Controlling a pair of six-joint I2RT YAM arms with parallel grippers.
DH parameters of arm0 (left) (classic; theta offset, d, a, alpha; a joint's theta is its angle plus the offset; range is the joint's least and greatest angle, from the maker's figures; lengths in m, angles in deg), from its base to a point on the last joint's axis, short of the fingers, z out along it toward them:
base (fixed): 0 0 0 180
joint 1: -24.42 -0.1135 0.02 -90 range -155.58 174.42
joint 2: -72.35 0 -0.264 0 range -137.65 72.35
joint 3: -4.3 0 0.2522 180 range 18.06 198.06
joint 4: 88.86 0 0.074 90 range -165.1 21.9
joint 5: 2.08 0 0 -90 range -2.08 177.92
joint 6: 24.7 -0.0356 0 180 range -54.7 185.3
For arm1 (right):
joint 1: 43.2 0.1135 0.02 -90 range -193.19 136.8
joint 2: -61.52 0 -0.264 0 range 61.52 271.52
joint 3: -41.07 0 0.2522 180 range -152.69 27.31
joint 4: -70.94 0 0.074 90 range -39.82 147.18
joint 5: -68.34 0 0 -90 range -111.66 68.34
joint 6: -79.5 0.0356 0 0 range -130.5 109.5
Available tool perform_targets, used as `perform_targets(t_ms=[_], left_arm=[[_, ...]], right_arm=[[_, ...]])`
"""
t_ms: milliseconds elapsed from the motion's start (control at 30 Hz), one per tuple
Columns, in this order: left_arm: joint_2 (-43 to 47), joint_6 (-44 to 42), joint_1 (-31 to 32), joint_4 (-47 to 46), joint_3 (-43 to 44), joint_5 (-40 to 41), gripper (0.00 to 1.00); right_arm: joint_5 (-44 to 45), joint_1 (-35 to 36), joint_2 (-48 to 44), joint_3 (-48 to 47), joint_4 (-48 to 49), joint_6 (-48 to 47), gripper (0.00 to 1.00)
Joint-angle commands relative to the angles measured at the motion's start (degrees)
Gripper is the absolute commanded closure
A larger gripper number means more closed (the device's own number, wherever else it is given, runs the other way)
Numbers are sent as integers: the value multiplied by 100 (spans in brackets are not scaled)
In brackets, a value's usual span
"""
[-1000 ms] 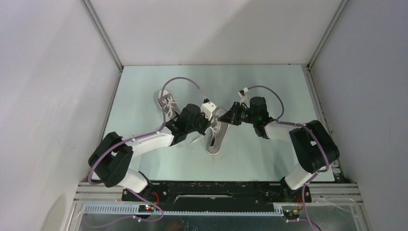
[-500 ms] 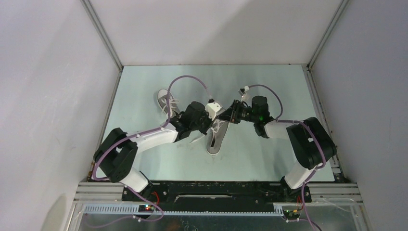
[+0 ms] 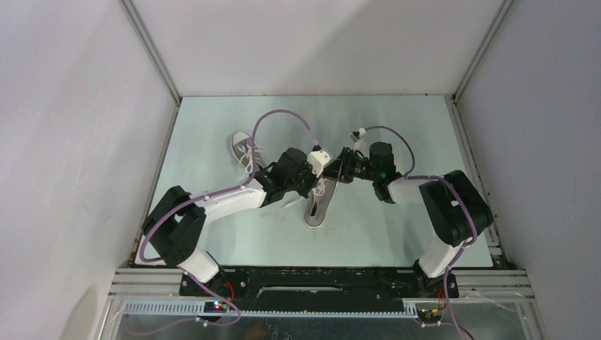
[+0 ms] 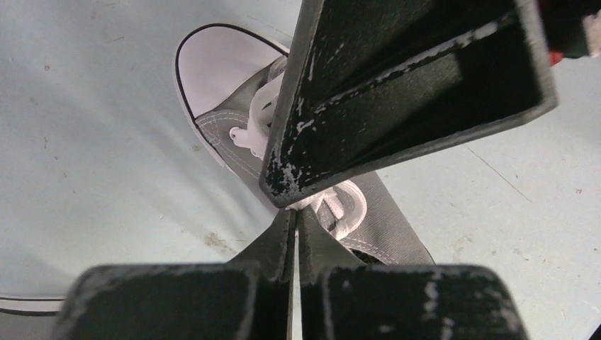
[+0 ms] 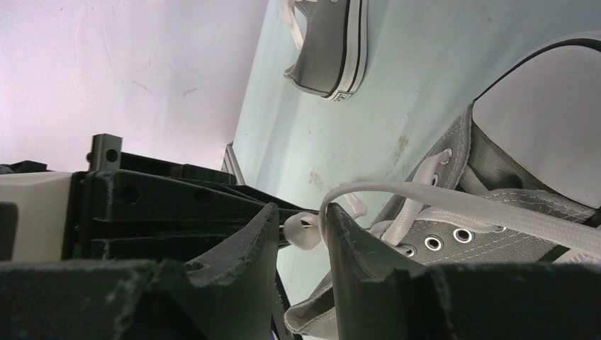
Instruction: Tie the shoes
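Observation:
One grey shoe with a white toe cap lies mid-table, and both grippers meet over its laces. The second shoe lies farther back on the left. In the left wrist view my left gripper is shut, with a thin white lace pinched at its tips just above the shoe. My right gripper is open, with a loop of white lace between its fingers and a lace strand draped over one finger. In the top view the left gripper and right gripper almost touch.
A finger of the right gripper crosses close in front of the left wrist camera. The second shoe shows behind in the right wrist view. White enclosure walls bound the pale green table.
My left gripper has barely moved and still meets the right gripper over the middle shoe. The right gripper has opened part way. Both shoes have stayed put.

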Motion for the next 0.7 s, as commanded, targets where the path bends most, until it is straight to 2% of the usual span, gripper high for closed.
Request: perform_targets(t_ms=[0,200,433,500,600,667], left_arm=[[-23,-178,62,57,258,-139,100],[-139,-221,79,197,375,-114,100],[-96,-239,97,246,413,29,100],[-76,-256,97,264,430,42,100],[-62,-267,97,318,482,49,100],[-57,-272,105,349,510,32,100]], right_arm=[[-28,35,109,-9,250,-1,66],[-19,67,141,-9,254,-5,66],[-6,72,133,-9,93,-55,78],[11,72,108,-9,5,-103,76],[20,77,72,-3,-101,-176,68],[41,72,35,41,-56,-186,66]])
